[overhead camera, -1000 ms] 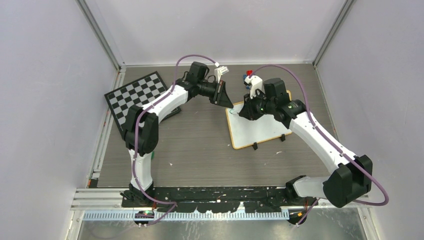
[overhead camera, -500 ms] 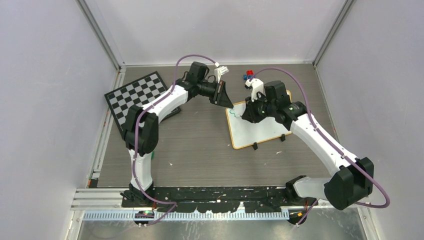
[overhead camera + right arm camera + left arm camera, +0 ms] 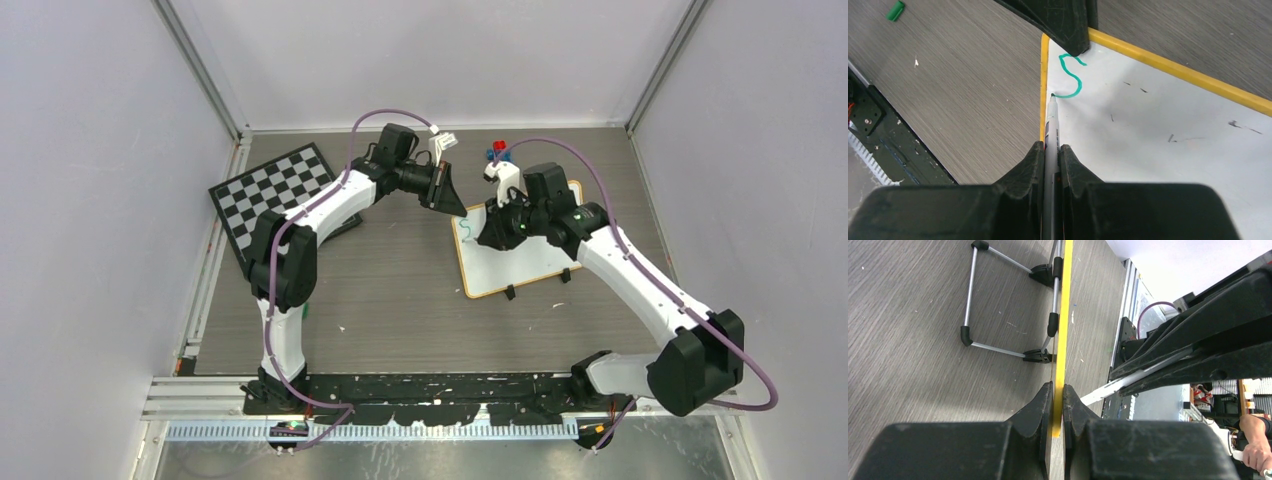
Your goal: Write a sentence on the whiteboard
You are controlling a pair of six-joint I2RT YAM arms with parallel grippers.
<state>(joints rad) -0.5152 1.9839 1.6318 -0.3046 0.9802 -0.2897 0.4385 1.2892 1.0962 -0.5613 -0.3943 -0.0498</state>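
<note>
Well, my right gripper [image 3: 1050,150] is pinched closed around a marker [image 3: 1052,120], with the barrel squeezed between both pads. It points straight to 12 o'clock in my wrist view. I can read no brand or label on the barrel. Its tip touches the lower end of a green stroke. All that can be read of the sentence [image 3: 1070,75] is that single letter "S". It sits at about 1 o'clock from my fingertips, just inside the corner of the whiteboard [image 3: 1148,140].

My left gripper [image 3: 1058,390] is clamped on the board's tan frame, with one pad on each face and almost no gap between them. From there the frame runs edge-on toward 12 o'clock. In the right wrist view that same finger covers the corner just above the "S".

From above, the whiteboard lies at about 3 o'clock from the middle of the table [image 3: 400,300]. Its long axis runs roughly from 8 to 2 o'clock. Two black clips [image 3: 510,292] sit on its 6 o'clock edge. A green cap [image 3: 896,10] lies on the wood well apart from the board, and the checkerboard [image 3: 272,190] sits out at 10 o'clock.
</note>
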